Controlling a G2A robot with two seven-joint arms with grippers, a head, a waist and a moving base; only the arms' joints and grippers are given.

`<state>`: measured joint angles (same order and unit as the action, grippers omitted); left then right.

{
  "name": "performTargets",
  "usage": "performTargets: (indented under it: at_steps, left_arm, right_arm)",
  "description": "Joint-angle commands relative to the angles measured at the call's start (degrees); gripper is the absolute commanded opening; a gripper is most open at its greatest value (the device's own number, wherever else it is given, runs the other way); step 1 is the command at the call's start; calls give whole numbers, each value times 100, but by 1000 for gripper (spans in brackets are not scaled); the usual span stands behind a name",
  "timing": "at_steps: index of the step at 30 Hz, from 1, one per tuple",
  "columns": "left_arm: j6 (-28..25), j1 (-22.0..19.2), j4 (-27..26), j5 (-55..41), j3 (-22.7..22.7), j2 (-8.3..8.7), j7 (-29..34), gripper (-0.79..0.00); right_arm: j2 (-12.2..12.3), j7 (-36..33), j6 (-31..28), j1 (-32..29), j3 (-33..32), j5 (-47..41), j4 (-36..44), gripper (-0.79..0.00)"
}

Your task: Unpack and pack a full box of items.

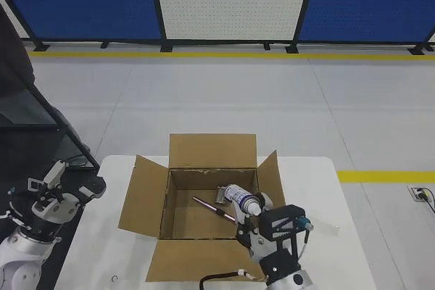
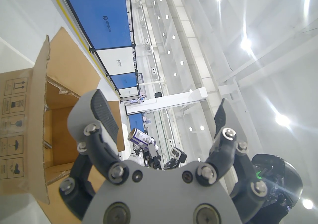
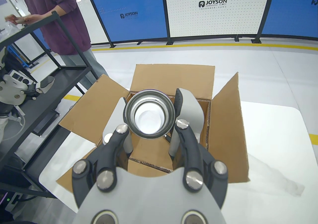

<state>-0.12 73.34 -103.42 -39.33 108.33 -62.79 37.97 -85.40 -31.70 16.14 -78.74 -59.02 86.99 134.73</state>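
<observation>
Right gripper (image 3: 152,108) sits closest, its 2 fingers clamped across a spray can (image 1: 242,196) that hangs tilted in the air. Beneath everything is the white table (image 1: 348,239), and on it stands an open cardboard box (image 1: 212,151) with 4 flaps splayed outward, its right side under the can. The left gripper (image 2: 164,110) is beyond the table's left edge, spread wide and holding nothing. On the box floor lies 1 thin pinkish rod (image 1: 212,208). I'd judge the can stiff and fairly light, but smooth and round, so liable to swivel. A squeeze across mid-body, clear of the cap, looks safest.
</observation>
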Motion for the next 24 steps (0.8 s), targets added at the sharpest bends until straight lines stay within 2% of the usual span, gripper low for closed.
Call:
performTargets:
  at_steps: [1,16,24]
  left_arm:
    - [0,1,-1,1,-1,0,0,0]
    - [-6,48,-64,24,-12,-2,-82,0]
    - [20,93,-126,21,-11,8,-156,0]
  right_arm:
    - [7,73,-8,-82,-74,-9,-9,-785]
    - [8,97,-19,-89,-75,-17,-9,-785]
    - [13,823,-114,-367,-220,-311,-9,-785]
